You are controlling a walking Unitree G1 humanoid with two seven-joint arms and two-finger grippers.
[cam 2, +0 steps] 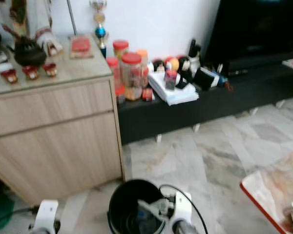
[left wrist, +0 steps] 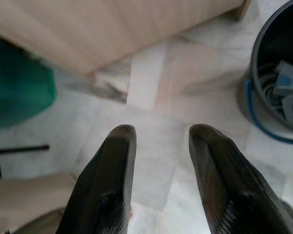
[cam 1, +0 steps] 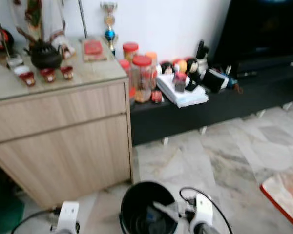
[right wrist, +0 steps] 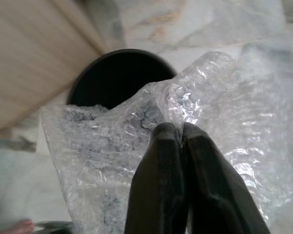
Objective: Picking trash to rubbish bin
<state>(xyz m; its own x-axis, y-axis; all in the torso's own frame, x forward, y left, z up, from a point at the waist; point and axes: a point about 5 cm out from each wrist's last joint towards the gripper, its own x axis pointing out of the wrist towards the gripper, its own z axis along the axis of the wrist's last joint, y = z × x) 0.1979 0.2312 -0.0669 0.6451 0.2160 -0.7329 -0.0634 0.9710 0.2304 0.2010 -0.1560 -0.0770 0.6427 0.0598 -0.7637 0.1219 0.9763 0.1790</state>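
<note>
So my right hand (right wrist: 181, 139) is pinched tight on a crumpled sheet of clear bubble wrap (right wrist: 136, 146), the see-through plastic kind, wrinkly and shiny all over. It billows out on both sides of my two black fingers and hangs right over the round black rubbish bin (right wrist: 118, 73), partly covering its mouth. From my head view the bin (cam 1: 147, 207) sits on the marble tile floor (cam 1: 224, 156) between my two arms, just beside the light wood cabinet (cam 1: 63, 141), and there's already some grey stuff lying inside it.

My left hand (left wrist: 158, 141) is loose, fingers spread apart with nothing in them, pointing down at the floor with the bin off to one side.

Up on the counter (cam 1: 88, 70) there's a dark teapot (cam 1: 45, 56) and small red cups (cam 1: 48, 74). Red-lidded jars (cam 1: 141, 75) stand on the low black shelf (cam 1: 210, 109). Too blurry to read any labels.
</note>
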